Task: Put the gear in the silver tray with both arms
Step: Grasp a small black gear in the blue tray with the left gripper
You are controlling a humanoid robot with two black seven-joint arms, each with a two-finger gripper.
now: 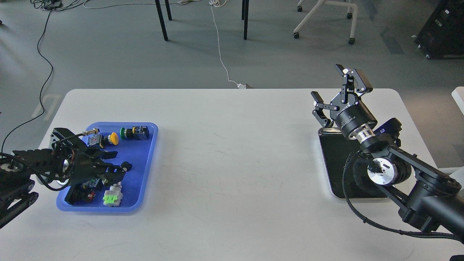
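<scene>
The silver tray (334,170) lies at the right of the white table (232,152), its dark bottom partly covered by my right arm. My right gripper (339,88) is open and empty, raised above the tray's far end with its fingers pointing up and away. My left gripper (119,161) hangs low over the blue plastic tray (145,152) at the left, fingers apart, nothing seen held. I cannot make out a gear; the gripper hides part of the blue tray's contents.
The blue tray holds a yellow push button (113,138), a green button with a black switch (136,133), a white and green part (113,195) and a red and black part (85,194). Chair legs and cables lie on the floor beyond.
</scene>
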